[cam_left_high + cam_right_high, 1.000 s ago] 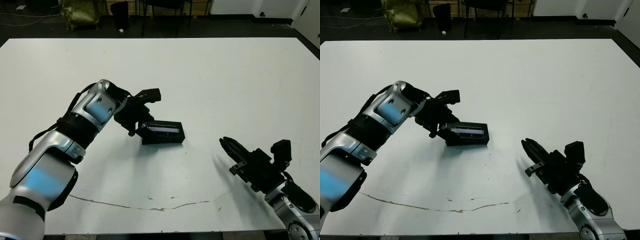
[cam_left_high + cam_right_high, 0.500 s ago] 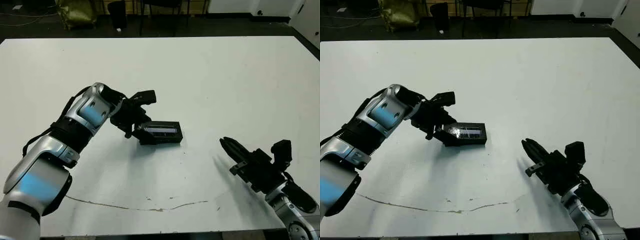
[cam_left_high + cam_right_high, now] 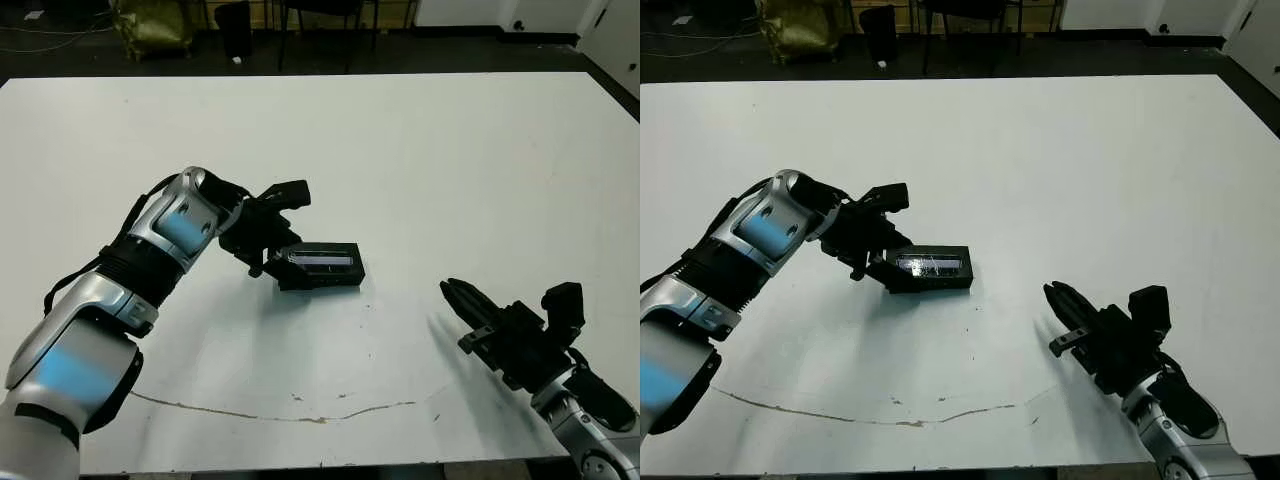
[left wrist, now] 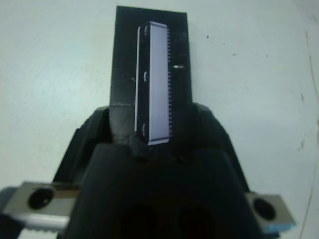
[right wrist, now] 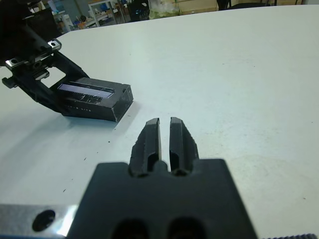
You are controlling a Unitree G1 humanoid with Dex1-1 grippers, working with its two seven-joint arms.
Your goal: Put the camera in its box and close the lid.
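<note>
- The lid [image 3: 322, 263], black with its glossy grey strip facing up, sits flat on the white table [image 3: 450, 160], and from here it looks seated on the box; no white lining shows anywhere, so I judge the box is underneath it with the camera inside, though neither can be seen.
- The left gripper [image 3: 270, 238] is at one short end of the lid. In the left wrist view its fingers [image 4: 209, 129] straddle that end, one on each long side, seemingly to pin the lid square and press it home.
- Whether those fingers actually squeeze the lid or only stand close beside it I cannot tell.
- The rest of the lid reaches straight out beyond the left fingertips, away from the wrist.
- The right gripper [image 3: 458, 297] hangs low over bare table, well apart from the lid, which lies ahead of its tips and off to one side. Its two fingers [image 5: 152, 134] are drawn nearly together with only a thin slit between, holding nothing; it seems parked out of the way.
</note>
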